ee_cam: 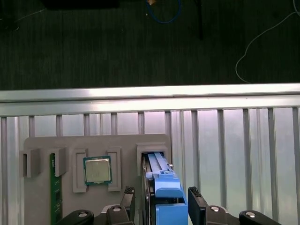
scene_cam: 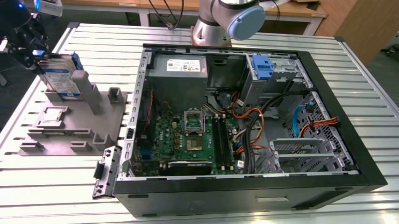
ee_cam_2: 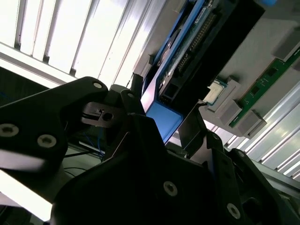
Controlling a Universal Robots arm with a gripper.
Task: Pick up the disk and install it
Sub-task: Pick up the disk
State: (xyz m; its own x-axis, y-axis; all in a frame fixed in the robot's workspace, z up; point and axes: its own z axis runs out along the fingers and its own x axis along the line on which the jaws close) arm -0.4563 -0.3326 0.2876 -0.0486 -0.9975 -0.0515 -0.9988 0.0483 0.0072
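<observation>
With gripper (ee_cam: 162, 194) astride disk (ee_cam: 159, 165) in holder (ee_cam: 93, 143) near tabletop (ee_cam: 225, 140) edge, cannot tell whether clamped. Pick-up step; likely requires firm clamp, straight lift.

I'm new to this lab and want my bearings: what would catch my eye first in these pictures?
The open computer case dominates the slatted table in the exterior view, its green motherboard and cables bared. At that view's left, the disk stands on edge in a grey holder, with the claw at its upper end. A processor chip lies in the same holder.
</observation>
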